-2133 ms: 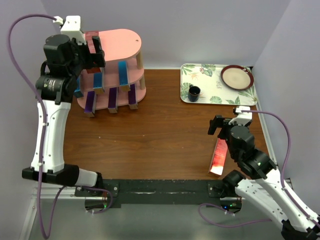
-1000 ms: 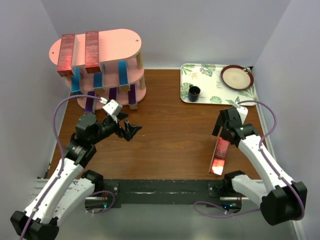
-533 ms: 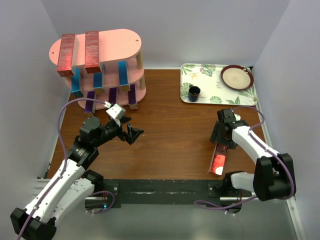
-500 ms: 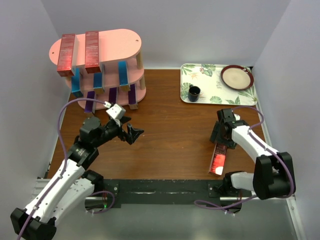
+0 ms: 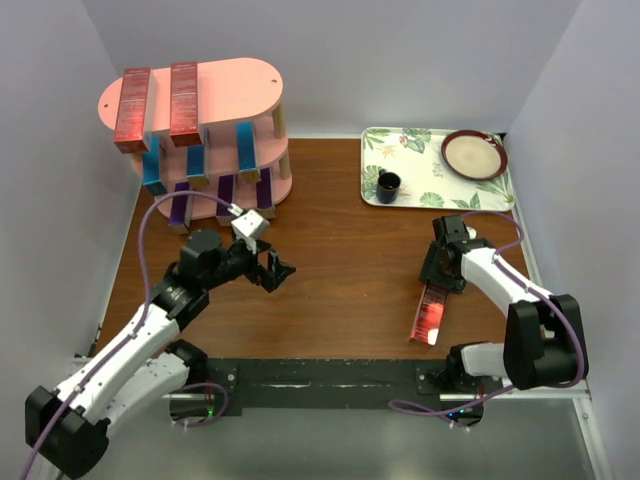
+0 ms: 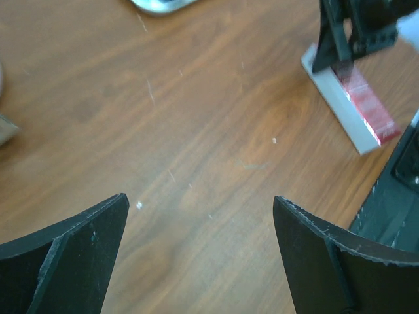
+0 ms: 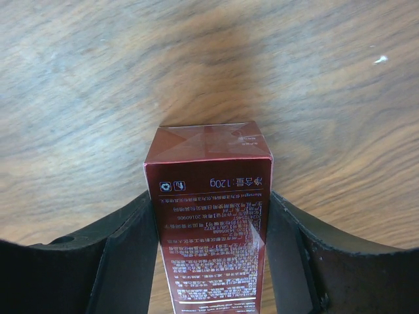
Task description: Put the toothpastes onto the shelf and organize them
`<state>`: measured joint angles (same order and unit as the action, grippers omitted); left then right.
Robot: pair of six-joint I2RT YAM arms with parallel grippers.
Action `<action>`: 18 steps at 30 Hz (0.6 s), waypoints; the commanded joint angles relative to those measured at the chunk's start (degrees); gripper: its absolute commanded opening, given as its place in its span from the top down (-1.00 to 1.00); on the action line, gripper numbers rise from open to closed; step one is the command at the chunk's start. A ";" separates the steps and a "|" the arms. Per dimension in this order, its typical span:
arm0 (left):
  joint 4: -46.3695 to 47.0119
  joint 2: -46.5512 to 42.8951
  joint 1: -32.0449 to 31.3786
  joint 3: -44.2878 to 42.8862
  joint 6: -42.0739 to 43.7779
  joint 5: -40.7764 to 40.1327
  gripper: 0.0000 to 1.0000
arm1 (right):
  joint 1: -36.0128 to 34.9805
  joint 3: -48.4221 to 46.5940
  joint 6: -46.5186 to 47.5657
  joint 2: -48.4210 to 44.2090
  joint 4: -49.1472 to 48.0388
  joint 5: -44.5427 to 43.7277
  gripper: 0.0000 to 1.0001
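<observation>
The pink shelf [image 5: 235, 85] stands at the back left. Two red toothpastes [image 5: 132, 103] [image 5: 184, 98] lie on its top board, blue toothpastes [image 5: 245, 147] on the middle one and purple toothpastes [image 5: 226, 190] on the lowest. One more red toothpaste [image 5: 430, 315] [image 7: 209, 196] is on the table at the right. My right gripper [image 5: 443, 268] [image 7: 211, 222] is shut on its far end, with both fingers [image 7: 124, 248] flat against its sides. My left gripper [image 5: 278, 272] [image 6: 200, 216] hangs open over bare wood in front of the shelf, holding nothing. The left wrist view shows that red toothpaste [image 6: 363, 108] far off.
A floral tray [image 5: 420, 150] sits at the back right, holding a brown-rimmed plate [image 5: 474, 154] and a dark cup [image 5: 388, 185]. Walls close in on the left, right and back. The black arm rail [image 5: 320, 380] runs along the near edge.
My right gripper's jaws closed onto the red toothpaste, whose near end swung slightly left. My left arm came down from the shelf and moved right toward the table's middle, still open.
</observation>
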<state>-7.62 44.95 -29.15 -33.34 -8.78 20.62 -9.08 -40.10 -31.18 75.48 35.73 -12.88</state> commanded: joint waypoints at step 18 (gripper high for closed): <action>29.66 27.55 -46.87 -9.11 2.79 -42.58 -0.99 | 0.03 -6.66 -14.26 -12.02 4.79 9.10 0.58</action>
<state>6.68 69.01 -71.90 -41.17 -9.19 -11.92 -9.06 -43.66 -41.69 65.89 38.98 -5.76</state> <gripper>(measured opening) 0.994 0.606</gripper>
